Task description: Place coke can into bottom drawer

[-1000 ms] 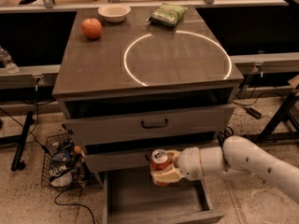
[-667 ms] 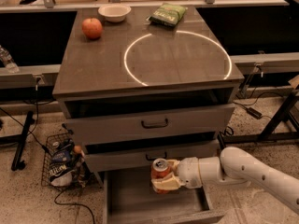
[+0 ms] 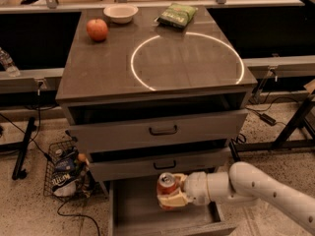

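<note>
The coke can, orange-red with a silver top, is upright in my gripper, which is shut on it. The white arm reaches in from the right. The can hangs above the floor of the open bottom drawer, a shallow grey tray pulled out at the cabinet's foot. The can sits right below the handle of the middle drawer.
The top drawer stands slightly open. On the cabinet top are a red apple, a white bowl and a green chip bag. A wire basket of items stands on the floor at the left.
My gripper has moved down and slightly forward with the can, bringing it lower over the bottom drawer's floor.
</note>
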